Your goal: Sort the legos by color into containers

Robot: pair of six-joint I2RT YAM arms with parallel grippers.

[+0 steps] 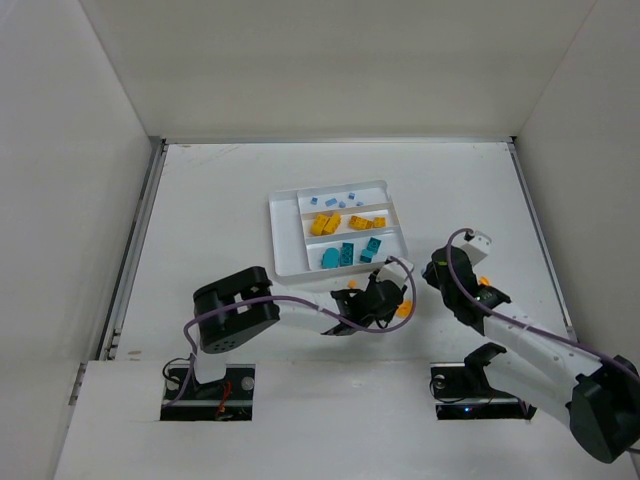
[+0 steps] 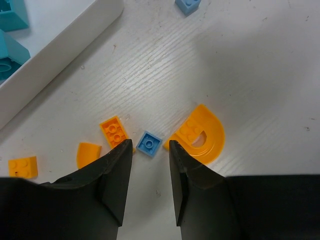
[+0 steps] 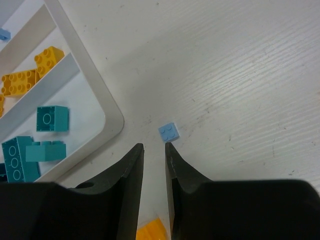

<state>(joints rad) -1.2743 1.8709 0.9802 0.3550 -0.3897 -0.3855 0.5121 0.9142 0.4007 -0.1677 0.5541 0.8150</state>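
My left pincer, spread and empty, hangs toward the near edge of the tabletop. The light blue lego lies there, straight ahead between its tips.

Glossy plastic legos rest on a matt, wood-grained table.

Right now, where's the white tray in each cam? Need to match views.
Top external: the white tray sits mid-frame, all of it visible.
Left wrist: upper-left corner, only one outer wall shows.
Right wrist: left side, with its rounded corner reaching toward centre.
Shared landmark: the teal legos in the tray section nearest the arms.
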